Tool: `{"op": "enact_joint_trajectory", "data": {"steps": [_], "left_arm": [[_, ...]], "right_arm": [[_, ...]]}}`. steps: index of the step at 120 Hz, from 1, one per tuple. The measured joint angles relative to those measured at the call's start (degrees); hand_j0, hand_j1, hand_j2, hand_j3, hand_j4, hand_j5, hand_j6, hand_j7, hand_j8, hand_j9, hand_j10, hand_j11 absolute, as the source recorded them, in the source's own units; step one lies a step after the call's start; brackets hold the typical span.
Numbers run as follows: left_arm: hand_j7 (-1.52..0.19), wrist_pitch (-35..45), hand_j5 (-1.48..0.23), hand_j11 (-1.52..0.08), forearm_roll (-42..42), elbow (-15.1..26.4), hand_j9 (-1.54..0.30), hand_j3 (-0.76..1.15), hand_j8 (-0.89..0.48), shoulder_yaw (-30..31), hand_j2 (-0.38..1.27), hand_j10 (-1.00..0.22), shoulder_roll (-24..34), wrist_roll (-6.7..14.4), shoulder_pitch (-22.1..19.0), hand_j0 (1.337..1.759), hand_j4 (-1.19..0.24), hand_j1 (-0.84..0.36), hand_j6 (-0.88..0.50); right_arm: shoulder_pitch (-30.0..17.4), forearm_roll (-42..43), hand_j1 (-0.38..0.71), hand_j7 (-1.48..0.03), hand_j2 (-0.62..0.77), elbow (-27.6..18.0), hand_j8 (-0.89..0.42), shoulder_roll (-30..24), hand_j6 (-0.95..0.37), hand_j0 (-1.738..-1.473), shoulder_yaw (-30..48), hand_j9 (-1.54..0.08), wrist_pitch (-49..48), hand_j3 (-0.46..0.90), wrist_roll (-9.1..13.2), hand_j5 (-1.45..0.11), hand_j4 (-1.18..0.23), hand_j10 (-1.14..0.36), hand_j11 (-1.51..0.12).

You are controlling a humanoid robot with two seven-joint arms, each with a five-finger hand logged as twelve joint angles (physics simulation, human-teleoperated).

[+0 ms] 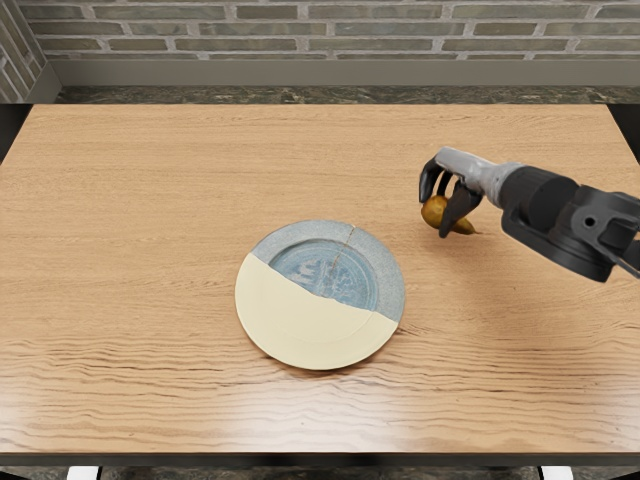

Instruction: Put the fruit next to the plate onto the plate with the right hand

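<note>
My right hand [450, 187] fingers curl round fruit [434, 212], near plate [300, 345]. Looks light, smooth, maybe slippy; I'd hold fat middle.

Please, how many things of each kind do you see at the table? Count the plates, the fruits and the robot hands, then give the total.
plate: 1
fruit: 1
right robot hand: 1
Total: 3
</note>
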State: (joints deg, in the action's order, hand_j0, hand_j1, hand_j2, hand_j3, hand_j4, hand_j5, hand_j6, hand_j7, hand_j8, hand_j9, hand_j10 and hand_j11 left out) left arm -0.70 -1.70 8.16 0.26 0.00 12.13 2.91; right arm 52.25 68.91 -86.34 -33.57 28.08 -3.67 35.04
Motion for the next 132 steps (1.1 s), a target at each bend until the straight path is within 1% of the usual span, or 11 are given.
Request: {"op": "enact_joint_trajectory", "data": {"steps": [5, 6, 8, 13, 35, 57, 91, 111, 115, 120, 132], "left_arm": [[-0.02, 0.00, -0.02, -0.02, 0.00, -0.01, -0.02, 0.00, -0.02, 0.00, 0.00, -0.02, 0.00, 0.00, 0.07, 1.658, -0.02, 0.33, -0.02], [-0.02, 0.00, -0.02, -0.02, 0.00, -0.01, -0.02, 0.00, -0.02, 0.00, 0.00, -0.02, 0.00, 0.00, 0.08, 1.658, -0.02, 0.33, -0.02], [-0.02, 0.00, -0.02, -0.02, 0.00, 0.00, -0.02, 0.00, -0.02, 0.00, 0.00, -0.02, 0.00, 0.00, 0.08, 1.658, -0.02, 0.33, -0.02], [-0.02, 0.00, -0.02, -0.02, 0.01, 0.00, -0.02, 0.00, -0.02, 0.00, 0.00, -0.02, 0.00, 0.00, 0.08, 1.658, -0.02, 0.33, -0.02], [-0.02, 0.00, -0.02, -0.02, -0.01, 0.00, -0.02, 0.00, -0.02, 0.00, 0.00, -0.02, 0.00, 0.00, 0.06, 1.658, -0.02, 0.33, -0.02], [-0.02, 0.00, -0.02, -0.02, 0.01, -0.01, -0.02, 0.00, -0.02, 0.00, 0.00, -0.02, 0.00, 0.00, 0.08, 1.658, -0.02, 0.33, -0.02], [-0.02, 0.00, -0.02, -0.02, 0.00, -0.02, -0.02, 0.00, -0.02, 0.00, 0.00, -0.02, 0.00, 0.00, 0.07, 1.658, -0.02, 0.33, -0.02], [-0.02, 0.00, -0.02, -0.02, 0.01, -0.02, -0.02, 0.00, -0.02, 0.00, 0.00, -0.02, 0.00, 0.00, 0.08, 1.658, -0.02, 0.33, -0.02], [-0.02, 0.00, -0.02, -0.02, 0.01, -0.02, -0.02, 0.00, -0.02, 0.00, 0.00, -0.02, 0.00, 0.00, 0.04, 1.658, -0.02, 0.33, -0.02], [-0.02, 0.00, -0.02, -0.02, 0.02, -0.01, -0.02, 0.00, -0.02, 0.00, 0.00, -0.02, 0.00, 0.00, 0.00, 1.658, -0.02, 0.33, -0.02], [-0.02, 0.00, -0.02, -0.02, 0.01, -0.01, -0.02, 0.00, -0.02, 0.00, 0.00, -0.02, 0.00, 0.00, 0.07, 1.658, -0.02, 0.33, -0.02]], "right_arm": [[0.74, -0.14, 0.31, -1.13, 0.52, -0.16, -0.39, 0.46, -0.48, -1.656, 0.02, -1.19, -1.78, 0.00, -0.01, -1.23, -0.83, -0.65, -1.18], [0.88, -0.16, 0.32, -1.13, 0.53, -0.20, -0.43, 0.53, -0.47, -1.656, 0.03, -1.19, -2.09, 0.00, -0.01, -1.22, -0.83, -0.65, -1.19], [1.15, -0.21, 0.32, -1.13, 0.54, -0.31, -0.39, 0.67, -0.48, -1.656, 0.02, -1.19, -2.77, 0.00, -0.01, -1.22, -0.83, -0.65, -1.19], [1.69, -0.31, 0.33, -1.13, 0.55, -0.79, -0.38, 0.92, -0.47, -1.656, 0.04, -1.19, -4.03, 0.00, -0.02, -1.23, -0.83, -0.65, -1.18], [3.64, -1.14, 0.34, -1.13, 0.58, -2.16, -0.39, 1.81, -0.46, -1.657, 0.11, -1.20, -7.52, 0.00, -0.02, -1.23, -0.83, -0.64, -1.19], [5.39, -2.49, 0.34, -1.13, 0.58, -2.29, -0.38, 4.64, -0.46, -1.657, 0.05, -1.21, -9.68, 0.00, -0.02, -1.24, -0.83, -0.64, -1.20], [6.68, -3.66, 0.36, -1.13, 0.58, -2.33, -0.36, 10.22, -0.44, -1.658, -0.27, -1.21, -11.01, 0.00, -0.02, -1.24, -0.83, -0.63, -1.20], [6.60, -3.59, 0.35, -1.13, 0.59, -2.22, -0.40, 11.44, -0.47, -1.657, -0.60, -1.19, -11.01, 0.00, -0.02, -1.23, -0.83, -0.65, -1.19], [6.55, -3.55, 0.33, -1.13, 0.55, -2.18, -0.41, 11.82, -0.48, -1.657, -0.63, -1.19, -11.02, 0.00, -0.01, -1.22, -0.84, -0.66, -1.19], [6.42, -3.53, 0.34, -1.13, 0.58, -2.09, -0.41, 12.34, -0.48, -1.657, -0.67, -1.19, -11.00, 0.00, -0.02, -1.22, -0.84, -0.67, -1.19], [5.86, -3.53, 0.34, -1.13, 0.59, -1.78, -0.41, 13.10, -0.48, -1.657, -0.71, -1.18, -10.88, 0.00, -0.03, -1.21, -0.83, -0.67, -1.19]]}}
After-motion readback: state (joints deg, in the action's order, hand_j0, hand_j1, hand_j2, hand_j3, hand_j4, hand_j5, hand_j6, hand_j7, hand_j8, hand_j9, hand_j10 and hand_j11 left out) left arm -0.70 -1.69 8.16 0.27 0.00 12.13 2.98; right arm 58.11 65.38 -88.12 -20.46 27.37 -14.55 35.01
